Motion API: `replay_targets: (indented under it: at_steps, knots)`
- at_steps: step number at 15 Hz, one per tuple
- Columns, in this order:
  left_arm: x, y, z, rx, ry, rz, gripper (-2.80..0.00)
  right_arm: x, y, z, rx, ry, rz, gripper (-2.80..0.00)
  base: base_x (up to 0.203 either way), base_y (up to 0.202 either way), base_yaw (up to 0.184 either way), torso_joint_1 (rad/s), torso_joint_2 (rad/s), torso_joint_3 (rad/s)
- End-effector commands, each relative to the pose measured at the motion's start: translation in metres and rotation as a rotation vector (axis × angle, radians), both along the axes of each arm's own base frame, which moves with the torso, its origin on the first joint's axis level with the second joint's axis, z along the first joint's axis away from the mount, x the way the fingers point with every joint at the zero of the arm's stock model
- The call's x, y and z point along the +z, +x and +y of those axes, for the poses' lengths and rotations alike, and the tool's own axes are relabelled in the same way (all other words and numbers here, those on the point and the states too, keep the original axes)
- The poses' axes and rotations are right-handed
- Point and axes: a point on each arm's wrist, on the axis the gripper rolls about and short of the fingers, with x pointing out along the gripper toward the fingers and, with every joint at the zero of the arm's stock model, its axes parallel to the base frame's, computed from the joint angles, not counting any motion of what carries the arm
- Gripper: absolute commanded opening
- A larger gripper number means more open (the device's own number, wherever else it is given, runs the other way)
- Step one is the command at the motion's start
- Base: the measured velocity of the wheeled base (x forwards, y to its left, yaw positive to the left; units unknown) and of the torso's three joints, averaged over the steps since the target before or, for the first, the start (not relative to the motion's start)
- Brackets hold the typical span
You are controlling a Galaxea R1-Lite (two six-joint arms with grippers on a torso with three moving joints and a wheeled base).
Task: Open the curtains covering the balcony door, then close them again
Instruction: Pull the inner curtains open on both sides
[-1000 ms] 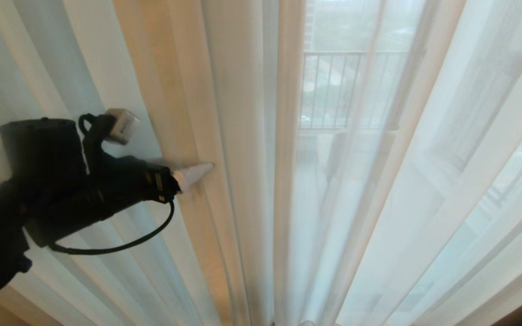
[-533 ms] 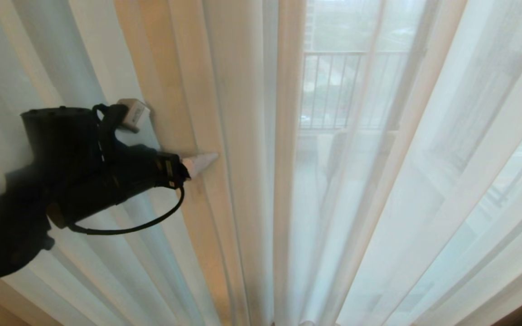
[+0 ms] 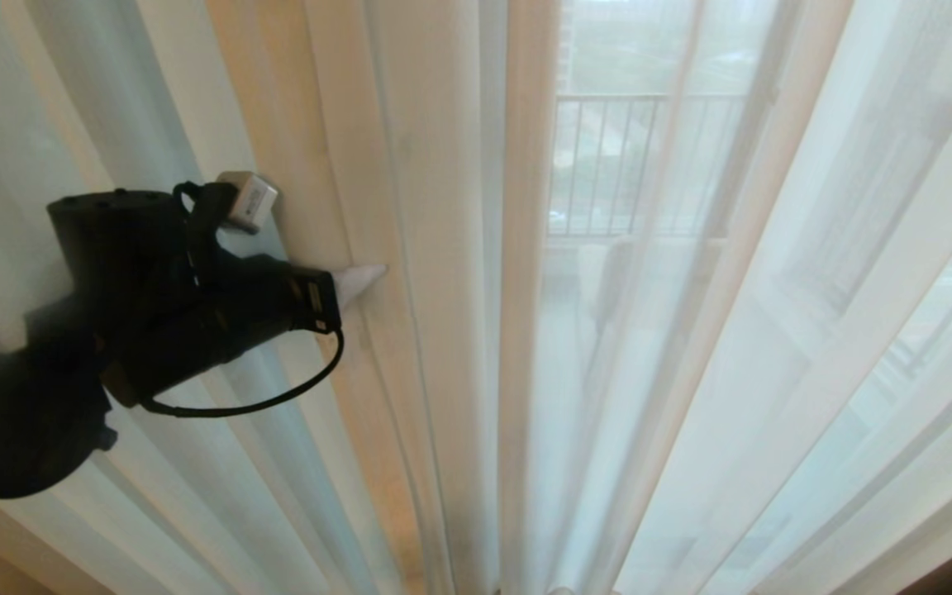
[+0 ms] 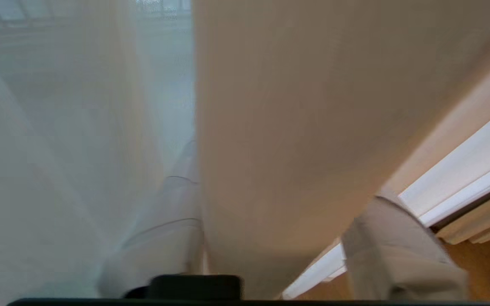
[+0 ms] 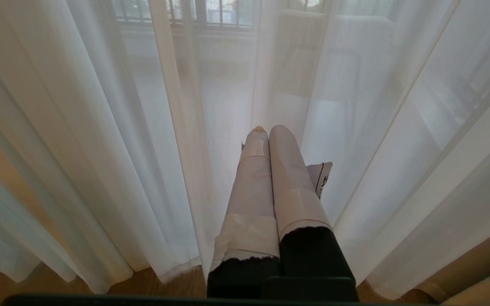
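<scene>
The left tool had pushed deeper into the curtains than a second before, its fingers narrowing around the cream hem with one finger on each side; whether the fabric was truly pinched, I could not tell. That looked like the grasp before pulling. The right tool sat shut and empty, low by the folds. Beyond hung the balcony door, with a railing outside; bunched folds crowded the hem.

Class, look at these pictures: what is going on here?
The robot's left gripper has a cream-edged fold of the sheer curtains between its fingers, one finger on each side of it. The curtains hang drawn across the balcony door, whose railing shows through the fabric. The right gripper is shut and idle, low by the curtain.
</scene>
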Motion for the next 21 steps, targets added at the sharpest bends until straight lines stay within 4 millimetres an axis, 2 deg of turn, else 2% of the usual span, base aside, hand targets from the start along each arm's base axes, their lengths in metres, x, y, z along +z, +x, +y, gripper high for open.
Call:
replay_targets:
  at_steps: [1, 6, 10, 21]
  knots:
    - [0.003, -0.002, 0.001, 0.002, -0.005, -0.014, -2.8, 0.0, 0.0, 0.0, 0.001, -0.001, -0.001, -2.8, 0.0, 0.0, 0.0, 0.0, 0.0, 0.0]
    - [0.014, -0.009, 0.006, 0.067, -0.009, -0.054, -2.8, 0.0, 0.0, 0.0, 0.001, -0.001, -0.001, -2.8, 0.0, 0.0, 0.0, 0.0, 0.0, 0.0]
    - [0.024, -0.022, 0.014, 0.113, -0.019, -0.086, -2.8, 0.0, 0.0, 0.0, 0.001, -0.001, -0.001, -2.8, 0.0, 0.0, 0.0, 0.0, 0.0, 0.0]
    - [0.031, -0.063, 0.07, 0.314, -0.022, -0.139, -2.8, 0.0, 0.0, 0.0, 0.001, -0.001, -0.001, -2.8, 0.0, 0.0, 0.0, 0.0, 0.0, 0.0]
